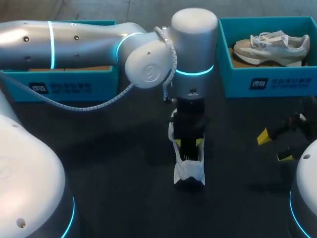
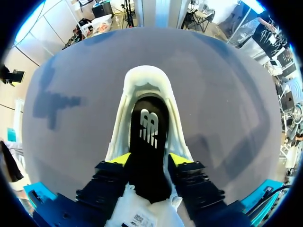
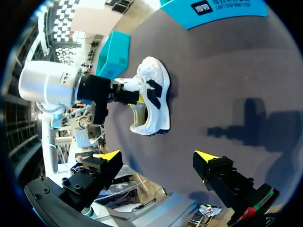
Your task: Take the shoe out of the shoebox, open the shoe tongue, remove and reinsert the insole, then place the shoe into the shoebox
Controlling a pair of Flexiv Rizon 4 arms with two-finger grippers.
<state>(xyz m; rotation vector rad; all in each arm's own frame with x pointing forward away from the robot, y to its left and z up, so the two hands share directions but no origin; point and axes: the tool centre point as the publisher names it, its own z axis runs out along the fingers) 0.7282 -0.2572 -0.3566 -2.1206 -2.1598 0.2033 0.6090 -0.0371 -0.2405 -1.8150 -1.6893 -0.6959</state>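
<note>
two shoes, two shoeboxes, one insole, two pincers. the white shoe [image 1: 189,171] stands on its sole on the dark matte bench [image 1: 114,163], out of both boxes, near the middle. smooth white upper with a black side logo in the right wrist view, padded rounded heel collar.

my left pincer [image 2: 150,160] comes straight down into the shoe's opening. its fingers stand narrow, clamped on the black insole [image 2: 148,127] from both sides, yellow tips against its edges. the insole is flat, long and rounded at the end, with white print, and it lies inside the shoe ahead of the fingers.

my right pincer [image 3: 158,158] hangs over the bench's right side, spread wide, holding nothing, well apart from the shoe.

the second shoe [image 1: 271,47] is grey and white with laces and a pale sole, and lies on its side in the right shoebox [image 1: 267,84] at the far right corner. the left shoebox [image 1: 64,84] sits at the far left, partly hidden by my left arm. both are teal rectangular boxes with a dark label on the front wall.
</note>
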